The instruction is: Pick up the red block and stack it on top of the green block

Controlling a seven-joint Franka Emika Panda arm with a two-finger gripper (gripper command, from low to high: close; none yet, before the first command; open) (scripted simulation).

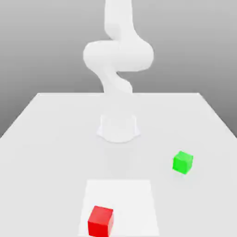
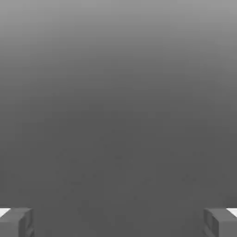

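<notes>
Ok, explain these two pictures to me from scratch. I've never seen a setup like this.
This is a computer simulation of a white robot arm standing at the middle of a pale table. The exterior view comes from a camera off the arm, looking across the table at it. The hand view comes from a camera mounted on the arm's hand; the two grey fingers at its corners belong to the end effector, which is open and holds nothing. On the table lie a red block, nearest the camera on a brighter square patch, and a green block toward the exterior view's right.
</notes>
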